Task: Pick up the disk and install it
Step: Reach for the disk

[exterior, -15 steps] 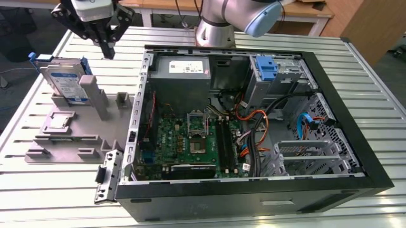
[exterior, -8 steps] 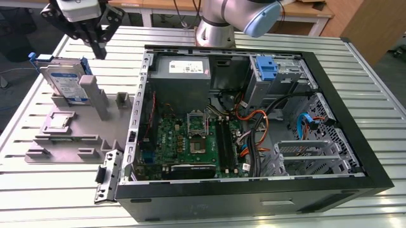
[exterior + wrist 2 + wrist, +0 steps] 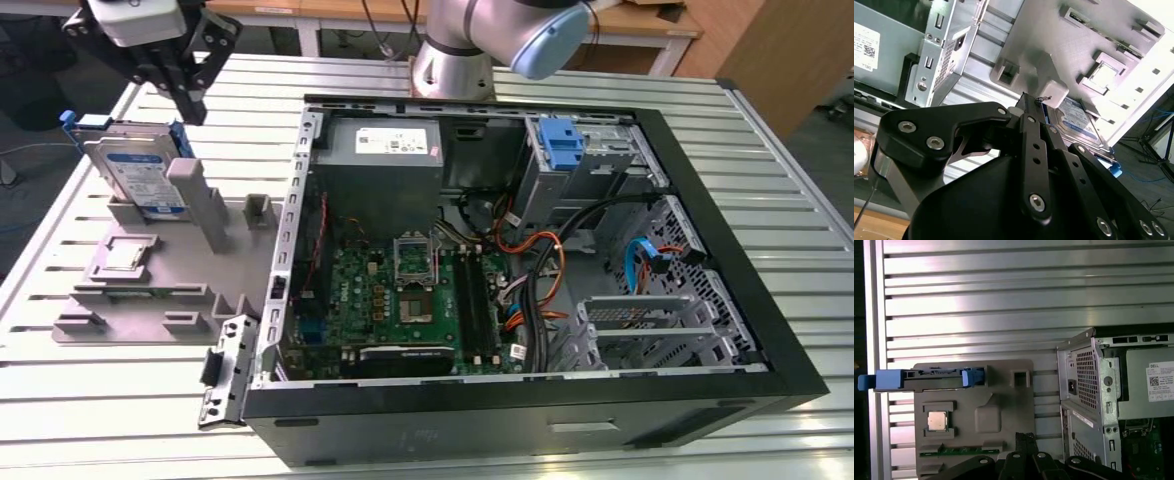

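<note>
One black two-fingered gripper point(image 3: 191, 112) hangs at the far upper part of the exterior view's left, its fingertips drawn together with nothing between them. It is above and just to the right of the disk point(image 3: 134, 168), not touching it. That flat silver-grey hard drive, with its white label, blue band and blue plastic carrier, stands upright on its edge in a slot of a grey moulded plastic fixture point(image 3: 187, 300). The fixture lies on the ribbed aluminium table point(image 3: 107, 410). A small square silver processor chip point(image 3: 123, 257) sits in a pocket of the same fixture, nearer the viewer than the disk. In the first wrist view the disk point(image 3: 924, 377) shows edge-on along the fixture's far side, with the gripper's closed tips point(image 3: 1025, 436) well apart from it. To the right lies the open black desktop computer case point(image 3: 754, 300) on its side. Inside it, a grey power supply box point(image 3: 380, 150) sits at the back and a green motherboard point(image 3: 400, 300) lies in front of it. Further right there is a blue plastic bracket point(image 3: 561, 145) on the metal bay — orange cables point(image 3: 550, 262) curl below it.
</note>
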### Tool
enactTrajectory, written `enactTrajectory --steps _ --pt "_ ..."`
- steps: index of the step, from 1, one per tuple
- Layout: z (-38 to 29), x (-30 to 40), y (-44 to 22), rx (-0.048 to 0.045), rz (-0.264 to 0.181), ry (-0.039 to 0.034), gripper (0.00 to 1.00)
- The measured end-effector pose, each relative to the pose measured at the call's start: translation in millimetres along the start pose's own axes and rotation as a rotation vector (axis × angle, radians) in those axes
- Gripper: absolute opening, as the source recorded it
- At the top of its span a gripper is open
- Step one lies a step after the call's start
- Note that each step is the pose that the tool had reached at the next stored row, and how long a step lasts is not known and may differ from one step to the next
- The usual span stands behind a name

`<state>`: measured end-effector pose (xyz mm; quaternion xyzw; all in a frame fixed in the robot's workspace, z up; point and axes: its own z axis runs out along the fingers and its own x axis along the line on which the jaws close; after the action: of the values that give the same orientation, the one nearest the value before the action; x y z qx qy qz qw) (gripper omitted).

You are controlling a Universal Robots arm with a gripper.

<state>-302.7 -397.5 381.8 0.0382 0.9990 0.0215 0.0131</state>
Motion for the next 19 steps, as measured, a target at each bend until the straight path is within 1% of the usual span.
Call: enactTrajectory --steps 6,13,19 --pt "1.9 10.5 -0.5 0.0001 0.001 0.0004 0.1" --pt "6.6 20.4 -0.8 0.0004 0.001 0.0022 0.1" --pt "10.8 31.3 -0.3 0.0006 0.001 0.0034 0.1"
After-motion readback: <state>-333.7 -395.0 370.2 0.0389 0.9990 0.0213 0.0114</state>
